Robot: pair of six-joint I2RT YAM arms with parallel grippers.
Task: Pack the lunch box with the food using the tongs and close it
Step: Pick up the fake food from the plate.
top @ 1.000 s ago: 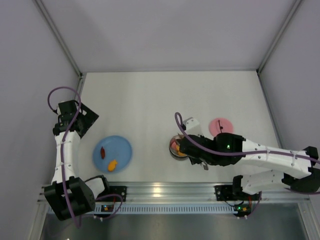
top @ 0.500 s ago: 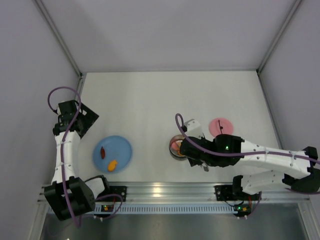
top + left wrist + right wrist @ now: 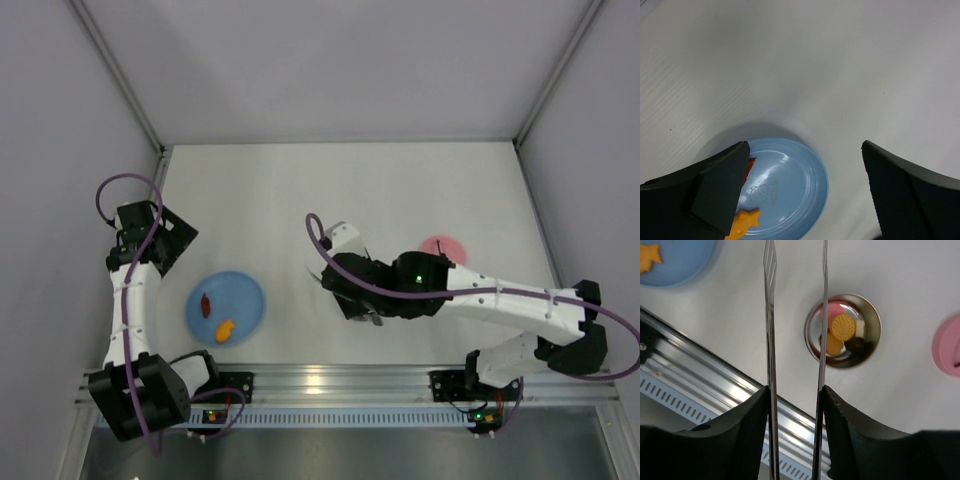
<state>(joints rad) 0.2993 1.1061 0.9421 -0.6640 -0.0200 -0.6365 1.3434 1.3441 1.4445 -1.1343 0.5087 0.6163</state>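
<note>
Right pincer (image 3: 795, 401) grips the tongs (image 3: 771, 315), blades sprung apart, empty; left pincer (image 3: 805, 150) gapes, empty. Lunch box (image 3: 870, 346) sits on worktop (image 3: 900, 270) near pink lid (image 3: 947, 347), part-filled. Best next: straddle the orange piece (image 3: 650, 252) on the blue plate (image 3: 685, 265) squarely, squeeze gently.

Open lunch box (image 3: 871, 345) holds food (image 3: 842, 326) — lid (image 3: 947, 346) beside, tongs (image 3: 770, 330) parted.
</note>
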